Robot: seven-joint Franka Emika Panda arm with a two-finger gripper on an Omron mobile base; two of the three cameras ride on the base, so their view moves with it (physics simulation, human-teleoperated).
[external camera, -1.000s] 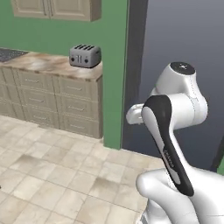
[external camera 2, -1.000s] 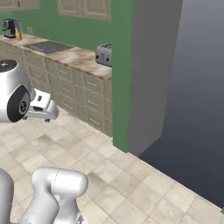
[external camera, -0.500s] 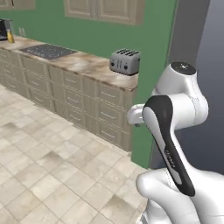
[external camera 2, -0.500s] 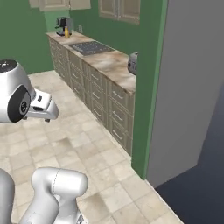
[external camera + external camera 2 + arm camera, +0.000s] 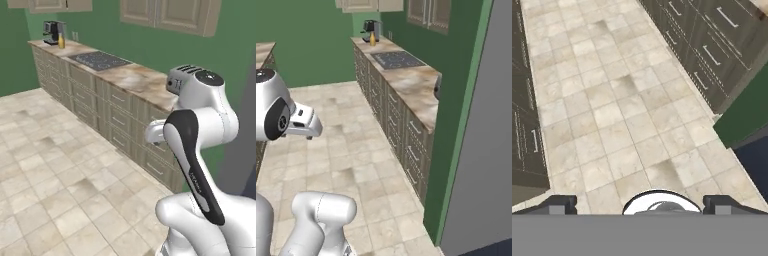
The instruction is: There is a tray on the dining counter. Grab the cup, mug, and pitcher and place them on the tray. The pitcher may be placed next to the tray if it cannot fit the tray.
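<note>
— What room is this?
— A green-walled kitchen with a beige tiled floor. A long marbled counter on cream drawers carries a coffee machine, an inset cooktop and a steel toaster.
— And the gripper?
— Its dark fingertips stand wide apart over the tiles, empty.
— The tray, cup, mug, pitcher?
— I can't tell where they are.

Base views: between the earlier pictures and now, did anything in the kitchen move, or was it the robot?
The base turned, so the whole picture shifted: more of the marbled counter with cream drawers came into sight, with the cooktop and coffee maker. The toaster stayed put on that counter. The arm kept its folded pose, and the gripper stayed open, holding nothing.
</note>
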